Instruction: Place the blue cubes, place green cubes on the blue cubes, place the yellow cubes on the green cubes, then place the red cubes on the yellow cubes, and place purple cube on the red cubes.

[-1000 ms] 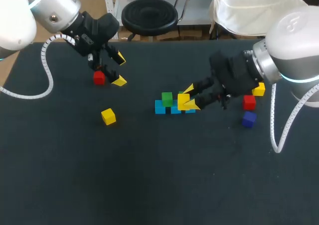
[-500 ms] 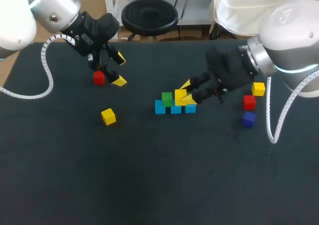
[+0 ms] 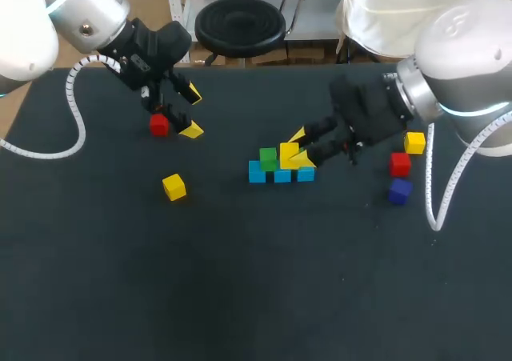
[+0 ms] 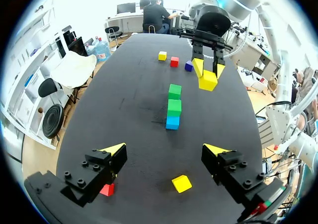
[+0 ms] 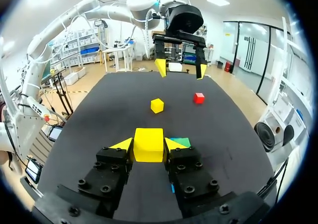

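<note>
Holds yellow cube (image 5: 148,144) tight in right gripper (image 3: 296,151), just right of green cube (image 5: 181,141), slightly short. Leaves left gripper (image 3: 193,114) gaping, well apart by red cube (image 3: 159,125).

Fixed head camera, high behind the robot, looks down on the table (image 3: 240,297); the left arm (image 3: 88,13) enters at 10 o'clock, the right arm (image 3: 464,65) at 2. Each wrist camera sights low along its own fingers, facing the other across the table. All three views share the cube stack (image 3: 276,169) and the yellow cube (image 3: 290,154) mid-table.
</note>
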